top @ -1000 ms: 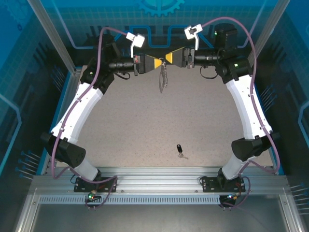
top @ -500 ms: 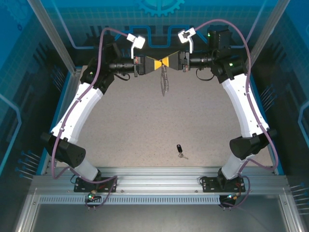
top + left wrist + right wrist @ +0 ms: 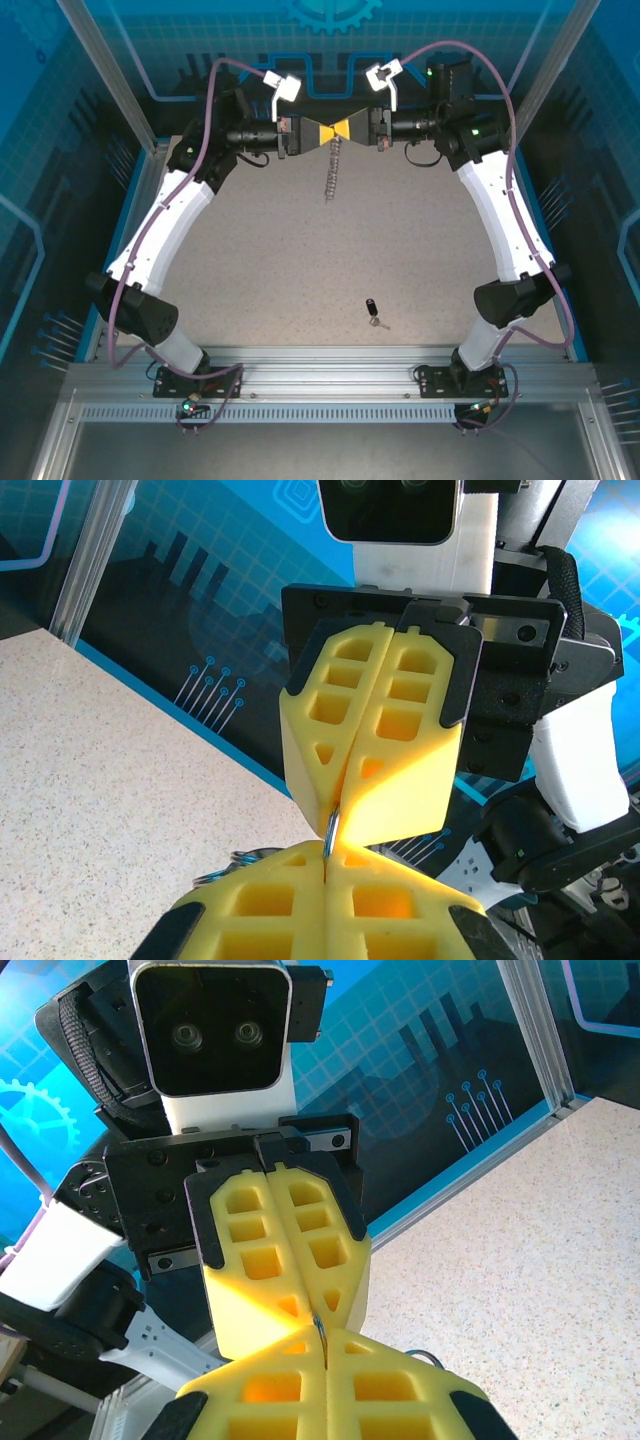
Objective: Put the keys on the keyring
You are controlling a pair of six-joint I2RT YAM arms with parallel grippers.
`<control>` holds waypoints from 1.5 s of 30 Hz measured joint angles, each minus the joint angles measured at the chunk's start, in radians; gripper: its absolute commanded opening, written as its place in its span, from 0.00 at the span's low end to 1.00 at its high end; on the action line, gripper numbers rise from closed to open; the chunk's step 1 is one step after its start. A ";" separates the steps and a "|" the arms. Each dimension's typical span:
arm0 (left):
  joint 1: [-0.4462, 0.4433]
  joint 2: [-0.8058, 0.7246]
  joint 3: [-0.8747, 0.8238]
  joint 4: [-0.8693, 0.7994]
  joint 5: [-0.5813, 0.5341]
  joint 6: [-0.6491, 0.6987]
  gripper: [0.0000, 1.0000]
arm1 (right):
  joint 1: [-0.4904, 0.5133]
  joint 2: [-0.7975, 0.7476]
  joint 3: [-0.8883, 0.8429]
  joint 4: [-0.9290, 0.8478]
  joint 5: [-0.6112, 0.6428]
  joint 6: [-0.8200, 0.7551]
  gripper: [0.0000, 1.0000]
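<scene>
My left gripper point(image 3: 328, 133) and right gripper point(image 3: 345, 128) are both clamped tight, tip to tip at upper centre, on the thin stiff keyring point(image 3: 331, 828), limp coiled cord point(image 3: 331, 175) dangling; the tiny, light, likely slippery key point(image 3: 372, 312) lies lower centre on the table point(image 3: 250, 260), so I'd pinch its black head point(image 3: 371, 304).

One key point(image 3: 372, 311), one keyring point(image 3: 330, 831), one coiled cord

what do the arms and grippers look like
The left arm and right arm have white shells with black joints. A purple cable loops along each. The left gripper and right gripper have black bodies, blocky yellow fingers with square cut-outs, and white camera boxes.
</scene>
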 measured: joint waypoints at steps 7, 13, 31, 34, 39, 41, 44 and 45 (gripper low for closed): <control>-0.002 0.019 0.000 0.001 -0.015 -0.021 0.37 | -0.015 -0.044 -0.130 0.119 0.013 0.067 0.00; -0.005 0.019 -0.002 0.028 -0.073 -0.060 0.62 | -0.035 -0.055 -0.216 0.224 0.041 0.156 0.00; -0.002 -0.064 -0.219 0.584 -0.289 -0.558 0.41 | -0.053 -0.208 -0.405 0.765 0.152 0.462 0.00; -0.009 -0.052 -0.215 0.659 -0.293 -0.615 0.41 | -0.051 -0.208 -0.417 0.832 0.171 0.504 0.00; -0.028 -0.025 -0.196 0.721 -0.294 -0.663 0.39 | -0.043 -0.206 -0.418 0.904 0.200 0.550 0.00; -0.033 -0.018 -0.193 0.740 -0.294 -0.679 0.38 | -0.042 -0.203 -0.418 0.930 0.208 0.567 0.00; -0.036 -0.010 -0.188 0.764 -0.293 -0.691 0.36 | -0.038 -0.192 -0.417 0.959 0.213 0.586 0.00; -0.036 -0.006 -0.184 0.771 -0.293 -0.698 0.36 | -0.036 -0.188 -0.417 0.962 0.214 0.589 0.00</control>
